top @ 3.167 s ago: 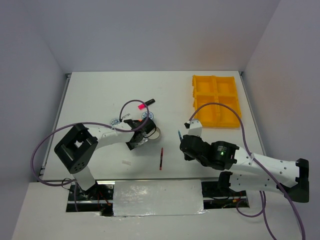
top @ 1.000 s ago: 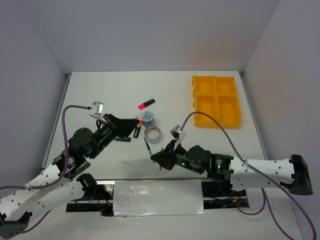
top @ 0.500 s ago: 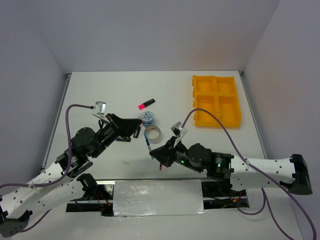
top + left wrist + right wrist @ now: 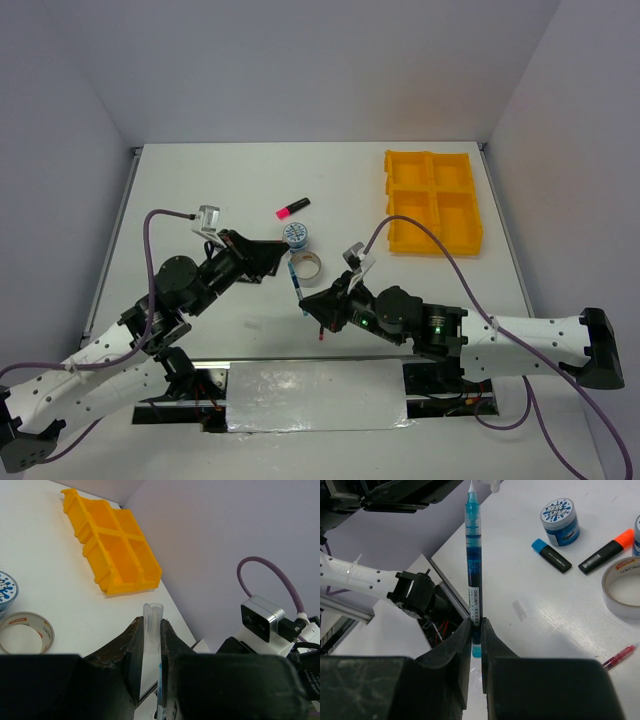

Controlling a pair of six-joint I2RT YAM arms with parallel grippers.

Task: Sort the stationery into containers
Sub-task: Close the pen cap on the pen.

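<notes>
Right end effector (image 4: 475, 626) pinching blue pen (image 4: 473, 565), left end effector (image 4: 151, 625) pinching clear cap (image 4: 152, 611), tape ring (image 4: 46, 636) near yellow tray (image 4: 132, 585) on white counter (image 4: 50, 570).

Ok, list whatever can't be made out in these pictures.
- Top view: blue highlighter and orange highlighter hidden beneath the left arm.
- Right wrist view: red pen and tape ring cut off by the right edge.
- Left wrist view: lower end of the clear cap buried between the jaws.
</notes>
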